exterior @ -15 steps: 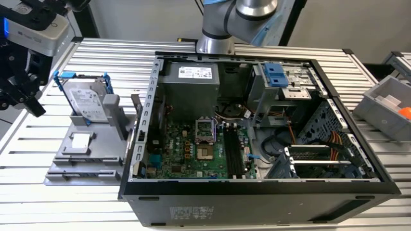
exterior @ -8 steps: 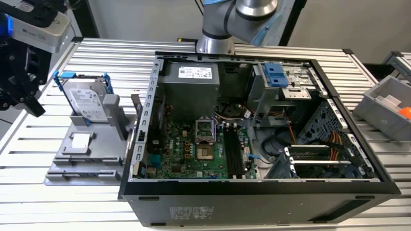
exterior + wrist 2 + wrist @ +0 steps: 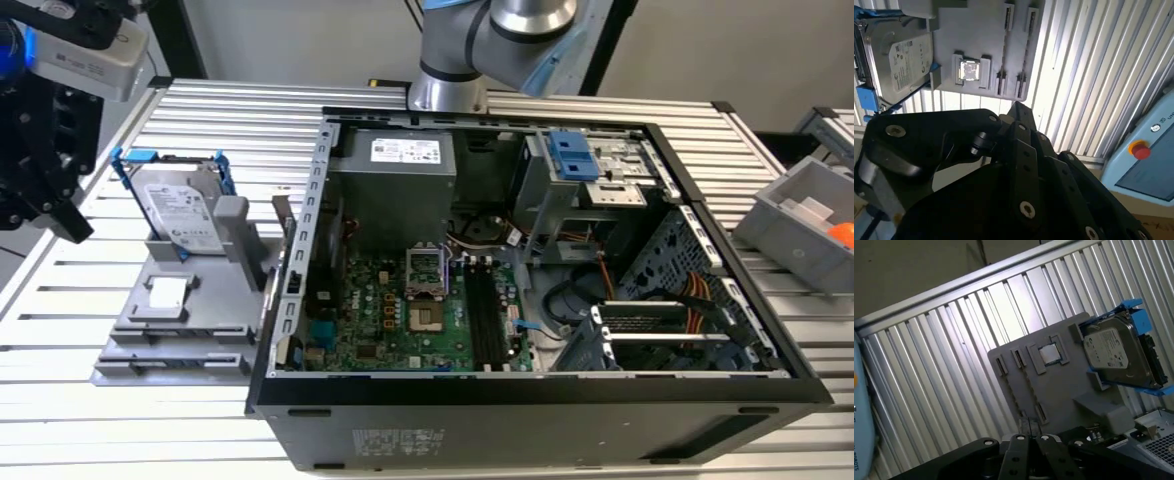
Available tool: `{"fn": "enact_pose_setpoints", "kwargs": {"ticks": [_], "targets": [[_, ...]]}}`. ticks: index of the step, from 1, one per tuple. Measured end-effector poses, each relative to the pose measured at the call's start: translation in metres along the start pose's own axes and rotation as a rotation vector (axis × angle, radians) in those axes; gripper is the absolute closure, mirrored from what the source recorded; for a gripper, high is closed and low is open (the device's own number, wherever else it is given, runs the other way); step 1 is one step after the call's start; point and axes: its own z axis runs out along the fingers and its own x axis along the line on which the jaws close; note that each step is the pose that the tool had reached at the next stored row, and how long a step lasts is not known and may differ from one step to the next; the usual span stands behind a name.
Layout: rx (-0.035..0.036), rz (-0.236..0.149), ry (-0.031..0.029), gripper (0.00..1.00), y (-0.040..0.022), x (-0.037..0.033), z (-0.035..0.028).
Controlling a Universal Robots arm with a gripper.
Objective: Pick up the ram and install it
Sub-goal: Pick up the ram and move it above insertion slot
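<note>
The ram (image 3: pixel 284 222) looks to be the thin dark sticks standing on edge in the two long holders on the grey fixture (image 3: pixel 174 320), at the end away from the hard drive; its colour does not show. My black gripper (image 3: pixel 60 215) hangs at the exterior view's far left, well clear of the fixture and the sticks. In both wrist views the fingers (image 3: pixel 1021 450) meet at their tips, shut with nothing between them, above the slatted table. In the first wrist view my gripper (image 3: pixel 1029 432) covers the side of the fixture (image 3: pixel 1054 390) towards the case. The green motherboard (image 3: pixel 400 310) lies inside the case with dark memory slots (image 3: pixel 483 315).
A grey hard drive with blue rails (image 3: pixel 180 205) leans upright on the fixture's far end. A small silver chip (image 3: pixel 970 70) sits in the fixture's recess. A grey bin (image 3: pixel 807 215) stands at the exterior view's right. A pale blue control box with a red button (image 3: pixel 1139 149) is beside the table.
</note>
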Motion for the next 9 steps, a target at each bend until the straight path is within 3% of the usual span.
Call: {"fn": "enact_pose_setpoints", "kwargs": {"ticks": [6,9], "targets": [[-0.0025,-0.096,0.0037,1.0,0.0,0.0,0.0],[0.005,-0.146,0.0023,1.0,0.0,0.0,-0.0001]]}}
